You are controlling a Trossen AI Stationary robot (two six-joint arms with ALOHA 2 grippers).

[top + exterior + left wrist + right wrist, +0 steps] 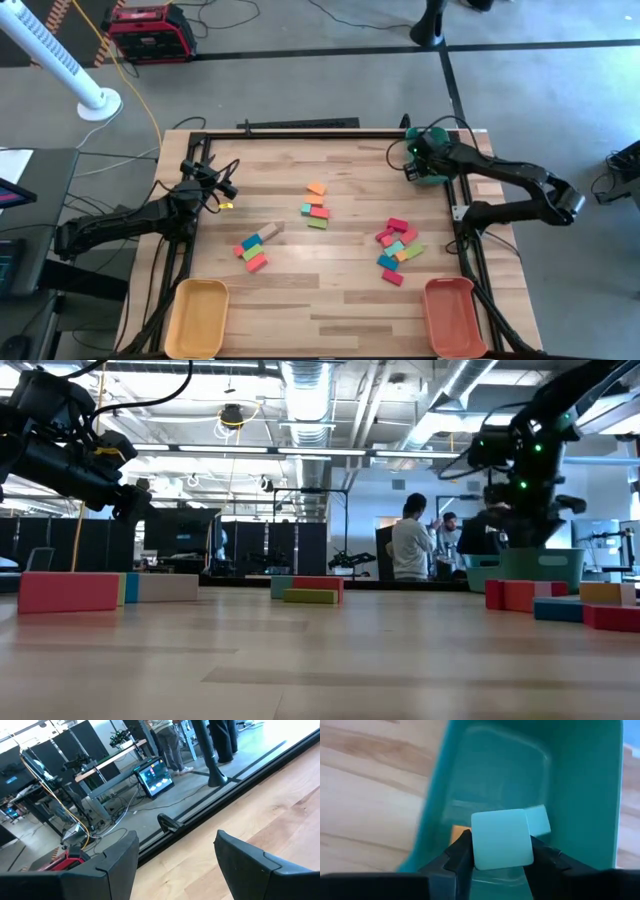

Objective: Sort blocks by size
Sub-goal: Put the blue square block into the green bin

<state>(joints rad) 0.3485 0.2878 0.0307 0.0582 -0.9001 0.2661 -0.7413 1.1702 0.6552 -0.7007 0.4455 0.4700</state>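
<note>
Small blocks lie flat on the wooden table in three groups: left point(255, 246), middle point(316, 204) and right point(398, 250). My right gripper point(422, 160) is at the far right corner, over a teal tray point(432, 178). It is shut on a pale teal block point(500, 839). An orange block point(459, 830) and another pale teal block point(540, 819) lie on the tray's floor. My left gripper point(226, 194) is open and empty point(175, 847), above the table near its left edge, left of the middle group. My right gripper pinches the pale teal block by two opposite sides point(474, 845) between its two fingers. The fingers point down from above into the teal tray. The block's square face is toward the wrist camera, and it sits over the inside of the tray.
A yellow tray point(197, 316) stands at the near left corner and a red tray point(450, 316) at the near right corner. In the low view a red block point(68, 591) is near on the left. People stand in the room beyond the table point(410, 540).
</note>
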